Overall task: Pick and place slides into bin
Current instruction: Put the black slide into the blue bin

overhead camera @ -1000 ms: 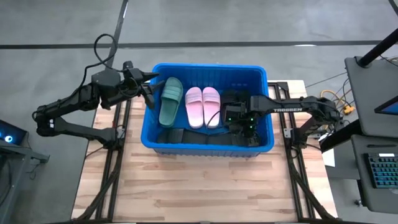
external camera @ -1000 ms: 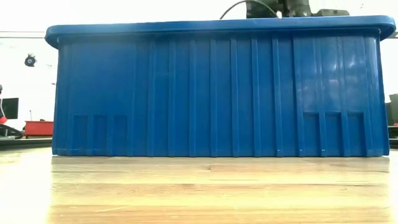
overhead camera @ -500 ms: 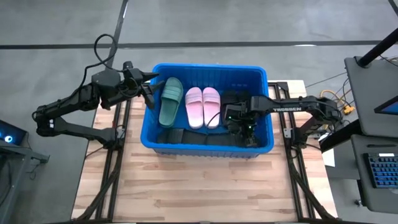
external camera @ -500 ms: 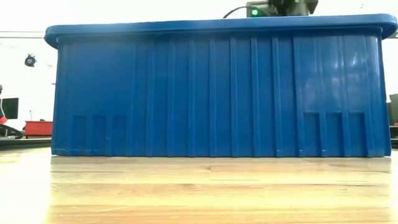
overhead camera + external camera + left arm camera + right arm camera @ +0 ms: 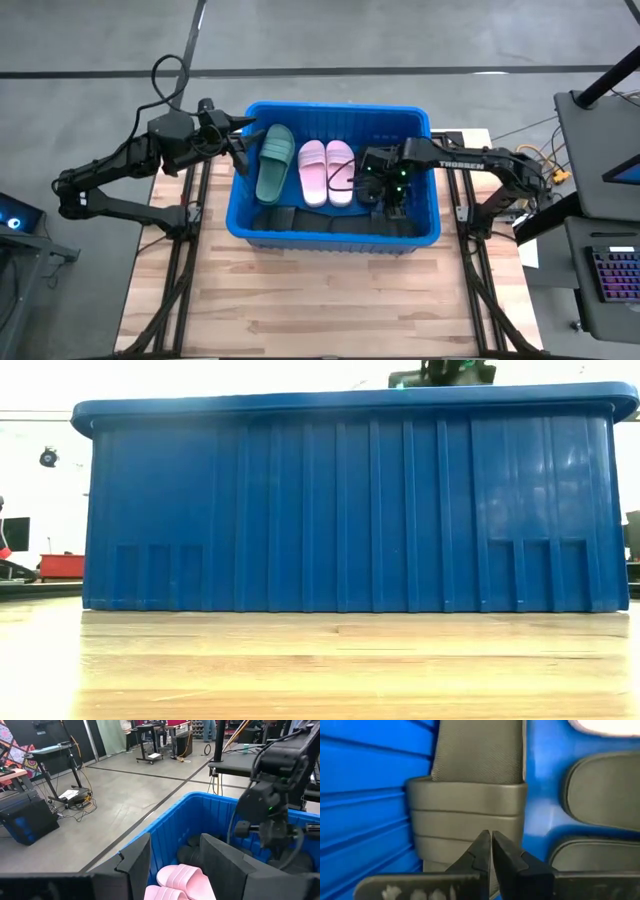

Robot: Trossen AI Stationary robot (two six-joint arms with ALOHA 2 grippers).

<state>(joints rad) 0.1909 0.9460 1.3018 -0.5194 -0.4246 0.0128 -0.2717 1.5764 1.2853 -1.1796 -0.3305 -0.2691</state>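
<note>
The blue bin point(image 5: 330, 106) stands mid-table and fills the low view point(image 5: 340, 510). In it lie a dark green slide point(image 5: 272, 160), its far end raised against the left wall, two pink slides point(image 5: 327, 170) side by side, and black slides along the near wall point(image 5: 310, 218) and at the right point(image 5: 375, 158). My right gripper point(image 5: 385, 192) is inside the bin's right part, shut with nothing between its fingers point(image 5: 491, 840), pointing down over a black slide's strap point(image 5: 470, 805). My left gripper point(image 5: 240, 148) is open point(image 5: 175, 865) over the bin's left rim, beside the green slide. My right gripper's shut fingertips point(image 5: 482, 845) point down from above at the wide strap point(image 5: 470, 820) of a black slide that lies flat beside the bin's near wall. I cannot tell whether they touch it.
The bin's ribbed wall point(image 5: 370, 780) stands close beside my right gripper. Two more black slides point(image 5: 605, 790) lie on its other side. Bare wooden table point(image 5: 320, 300) lies before the bin. A keyboard point(image 5: 612, 280) and desk stand off the table's right.
My right gripper has gone a little toward the table's far edge and left inside the bin.
</note>
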